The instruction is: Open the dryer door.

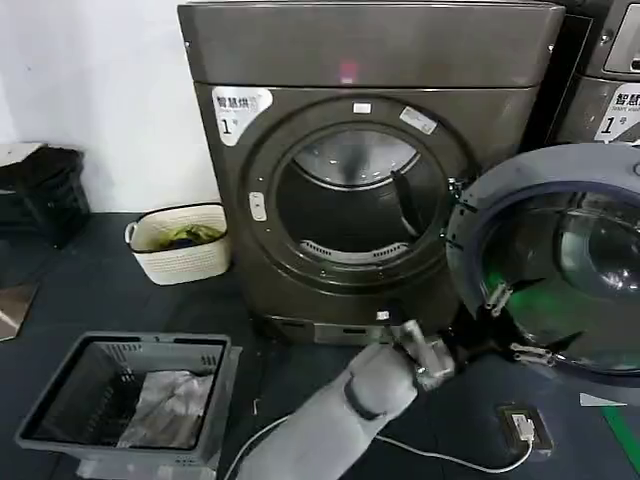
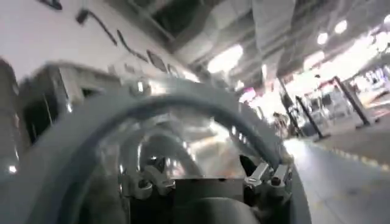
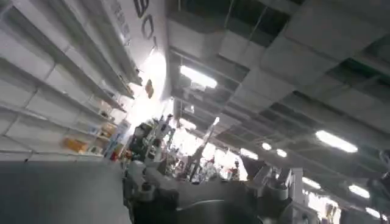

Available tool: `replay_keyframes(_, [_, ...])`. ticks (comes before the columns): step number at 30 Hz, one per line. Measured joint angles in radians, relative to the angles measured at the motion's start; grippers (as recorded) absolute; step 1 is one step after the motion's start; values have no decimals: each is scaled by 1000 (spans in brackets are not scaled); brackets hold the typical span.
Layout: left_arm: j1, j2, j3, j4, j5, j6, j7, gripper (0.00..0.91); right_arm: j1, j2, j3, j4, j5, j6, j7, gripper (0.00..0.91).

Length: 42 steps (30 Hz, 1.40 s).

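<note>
In the head view the dryer [image 1: 370, 160] stands on a dark floor [image 1: 90, 290] against a white wall, and the dryer door [image 1: 555, 255] hangs wide open at its right. The left gripper [image 1: 432, 357] is under the door's edge; its jaws are open. In the left wrist view the door's ring [image 2: 183, 109] is blurred. The right wrist view shows the right gripper [image 3: 210, 189] under a ceiling [image 3: 292, 67], its jaws apart.

The dryer door [image 1: 555, 265] runs off the head view's right edge, its chrome ring cut short there, and a grey arm [image 1: 340, 420] leaves at the bottom edge. In the left wrist view, the door's ring [image 2: 73, 146] smears into blur, and the left tool [image 2: 207, 182] is clipped by the frame's edge. The right tool [image 3: 210, 189] is likewise cropped, its fingertips unreadable.
</note>
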Motion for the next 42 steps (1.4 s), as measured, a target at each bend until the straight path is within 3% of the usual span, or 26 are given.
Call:
replay_keyframes(5, [82, 237, -53, -184, -13, 3, 11, 907, -17, -31, 3, -46, 60, -71, 18, 907])
replay_keyframes(11, [233, 514, -198, -378, -24, -55, 25, 907, -29, -70, -1, -106, 97, -108, 16, 907])
replay_keyframes(14, [318, 644, -298, -431, -1, -112, 28, 907, -29, -95, -3, -132, 142, -132, 22, 907])
replay_keyframes(19, [439, 853, -453, -426, 137, -243, 26, 907, -39, -101, -28, -139, 231, -133, -3, 907])
replay_keyframes(26, [528, 1095, -600, -317, 587, -463, -26, 907, -33, -74, -94, -81, 343, -96, -11, 907])
replay_keyframes(31, [548, 1139, -687, -294, 980, -654, -25, 907, -35, -71, -116, -84, 355, -55, -22, 907])
replay_keyframes(37, [553, 1142, -748, -261, 1410, -679, -19, 907, -31, -63, -127, -77, 347, -51, -23, 907])
replay_keyframes(42, [555, 1143, -766, -241, 1523, -678, -20, 907, -25, -61, -135, -80, 347, -48, -23, 907])
